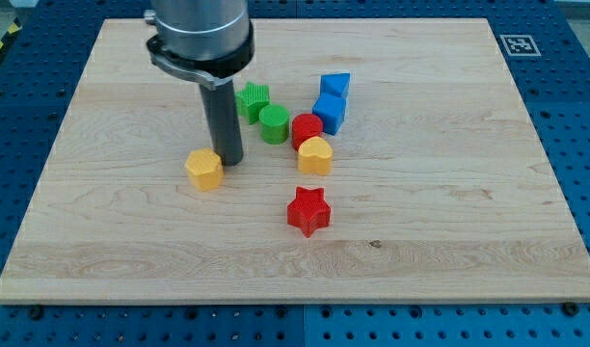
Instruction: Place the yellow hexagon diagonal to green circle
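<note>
The yellow hexagon (204,169) lies left of the board's middle. The green circle (274,123) stands up and to the right of it, in a cluster of blocks. My tip (228,160) rests on the board just to the right of the yellow hexagon's upper edge, touching or nearly touching it. The rod rises from there to the arm's grey body at the view's top.
A green star (253,100) sits up-left of the green circle. A red circle (307,128), a yellow heart (315,155) and two blue blocks (330,112) (335,85) lie to its right. A red star (308,211) lies lower down. The wooden board (469,193) rests on a blue table.
</note>
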